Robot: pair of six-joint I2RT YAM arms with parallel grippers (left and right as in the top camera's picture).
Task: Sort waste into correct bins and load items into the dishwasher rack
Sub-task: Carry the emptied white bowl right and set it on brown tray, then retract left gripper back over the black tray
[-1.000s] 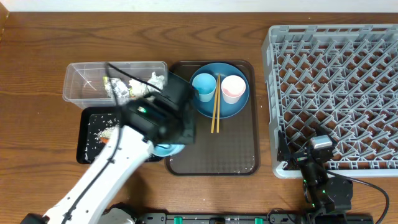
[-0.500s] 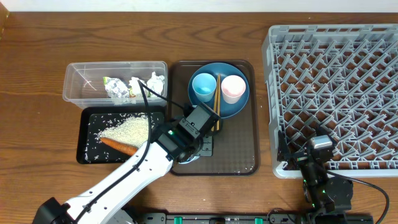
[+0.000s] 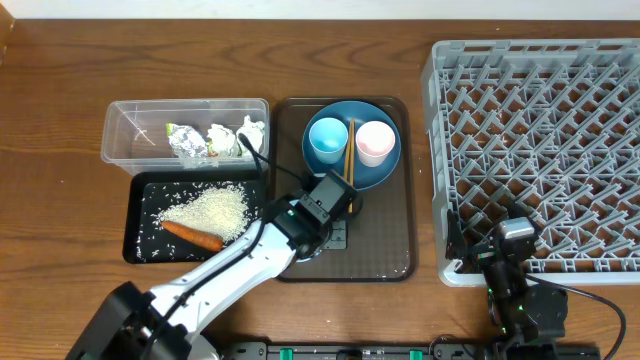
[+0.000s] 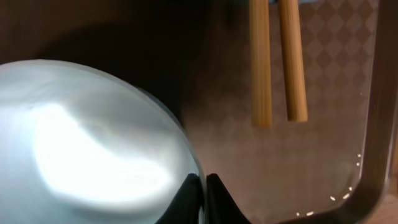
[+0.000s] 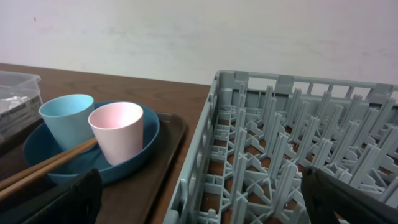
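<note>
My left gripper (image 4: 202, 183) is shut on the rim of the white bowl (image 4: 93, 137), which rests low over the brown tray (image 3: 380, 240); from overhead the arm hides most of the bowl. The chopsticks (image 3: 347, 165) lie across the dark-blue plate (image 3: 375, 172) beside the light-blue cup (image 3: 327, 138) and pink cup (image 3: 374, 142). Rice (image 3: 210, 208) and a carrot (image 3: 192, 235) lie in the black tray (image 3: 140, 245). Foil (image 3: 190, 145) and tissue (image 3: 225, 140) sit in the clear tub (image 3: 130, 125). My right gripper (image 5: 199, 202) stands open at the near edge of the grey rack (image 3: 540, 150).
The chopstick ends (image 4: 277, 68) reach over the brown tray just beyond the bowl. A few stray rice grains (image 4: 348, 190) lie near the tray's raised rim. The rack's upright pegs (image 5: 280, 143) fill the right side of the table.
The left arm moved down and slightly right over the brown tray, carrying the bowl. The rice heap and carrot now show uncovered in the black tray. The right arm stayed still.
</note>
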